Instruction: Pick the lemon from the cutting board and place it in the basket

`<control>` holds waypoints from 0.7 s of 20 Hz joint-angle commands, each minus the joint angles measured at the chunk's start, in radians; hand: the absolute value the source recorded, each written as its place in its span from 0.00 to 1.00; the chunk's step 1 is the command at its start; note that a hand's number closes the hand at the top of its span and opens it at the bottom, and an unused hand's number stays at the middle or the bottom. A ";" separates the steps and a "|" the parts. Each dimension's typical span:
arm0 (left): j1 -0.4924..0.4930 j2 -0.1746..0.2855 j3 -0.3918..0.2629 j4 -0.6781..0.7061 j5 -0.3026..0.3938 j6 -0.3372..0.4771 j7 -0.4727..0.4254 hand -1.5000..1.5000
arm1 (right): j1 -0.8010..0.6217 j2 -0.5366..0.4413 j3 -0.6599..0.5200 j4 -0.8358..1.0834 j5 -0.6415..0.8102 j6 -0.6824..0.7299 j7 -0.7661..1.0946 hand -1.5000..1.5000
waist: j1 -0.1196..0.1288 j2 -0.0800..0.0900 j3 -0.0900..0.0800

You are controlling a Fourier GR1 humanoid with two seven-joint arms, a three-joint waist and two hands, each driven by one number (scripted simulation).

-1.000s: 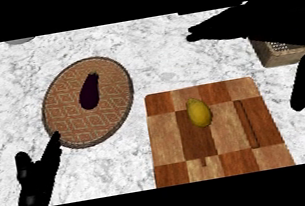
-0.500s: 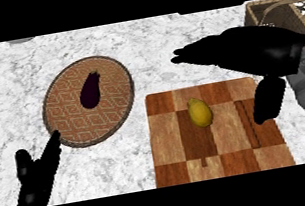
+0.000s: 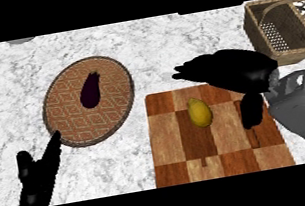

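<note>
A round woven brown plate (image 3: 67, 111) holds one dark purple eggplant (image 3: 90, 90); one tan wicker basket (image 3: 273, 36) stands far right. One yellow lemon (image 3: 199, 112) lies on the single checkered wooden cutting board (image 3: 178, 146), just beside the black right hand (image 3: 232, 69), fingers apart, clasping nothing. The black left hand (image 3: 37, 177) rests lower left, fingers straight.

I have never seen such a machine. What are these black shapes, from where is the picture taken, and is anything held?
The picture looks steeply down from the robot's head onto a marble counter. The black shapes are its hands. The right hand hovers open near a lemon on a wooden cutting board; it holds nothing. The left hand rests open at the lower left. A wicker basket stands at the upper right, and an eggplant lies on a woven plate.
</note>
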 commanded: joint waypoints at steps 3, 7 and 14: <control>-0.015 0.005 0.035 0.054 0.004 -0.044 0.030 0.50 | 0.044 0.003 -0.005 0.087 0.104 -0.047 -0.142 0.00 | -0.002 0.006 -0.009; 0.016 0.000 0.033 0.020 -0.010 -0.052 0.042 0.50 | 0.016 0.102 0.013 0.173 0.183 -0.100 -0.134 0.00 | 0.004 0.006 -0.009; 0.048 -0.039 0.041 0.047 -0.031 -0.069 0.000 0.50 | 0.076 0.147 -0.013 0.140 0.234 -0.103 -0.136 0.00 | -0.005 0.003 -0.009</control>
